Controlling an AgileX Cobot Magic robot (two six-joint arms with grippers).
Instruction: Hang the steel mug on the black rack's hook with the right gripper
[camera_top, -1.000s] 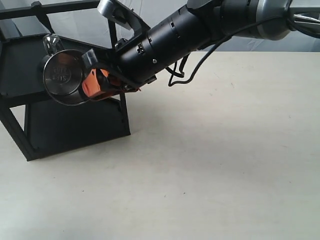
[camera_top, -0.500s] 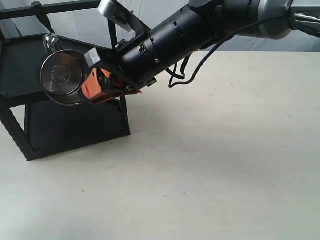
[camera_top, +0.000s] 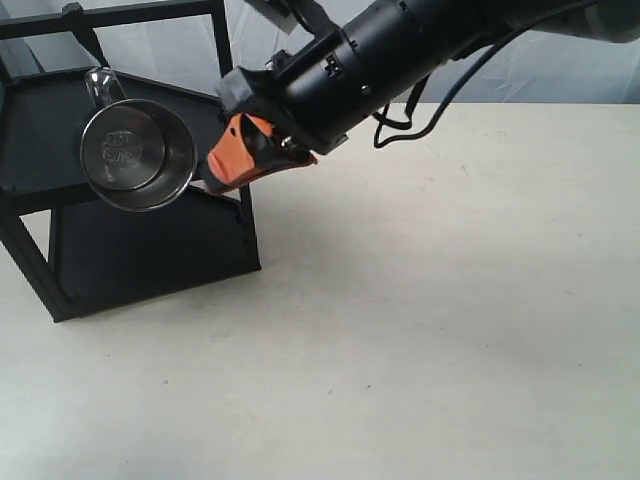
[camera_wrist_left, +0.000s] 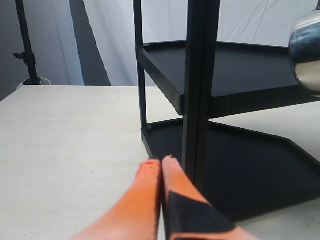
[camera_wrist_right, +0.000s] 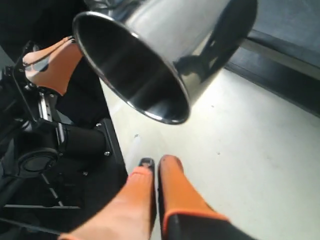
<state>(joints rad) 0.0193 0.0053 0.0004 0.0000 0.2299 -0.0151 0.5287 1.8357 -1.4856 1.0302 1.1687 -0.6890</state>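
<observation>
The right gripper (camera_top: 232, 165) has bright orange fingers on a thick, glossy black cylindrical arm with small pale screws and ribbed seams, and a thin black cable (camera_top: 420, 110) loops off its side. The left gripper (camera_wrist_left: 159, 165) shows two tapered orange fingers, one faced with a black pad.

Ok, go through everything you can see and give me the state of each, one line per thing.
steel mug: hanging by its handle at the black rack's top, free of any gripper
black rack: upright on the table, both shelves bare
right gripper: shut, empty, apart from the mug
left gripper: shut, empty, low by a rack post
</observation>
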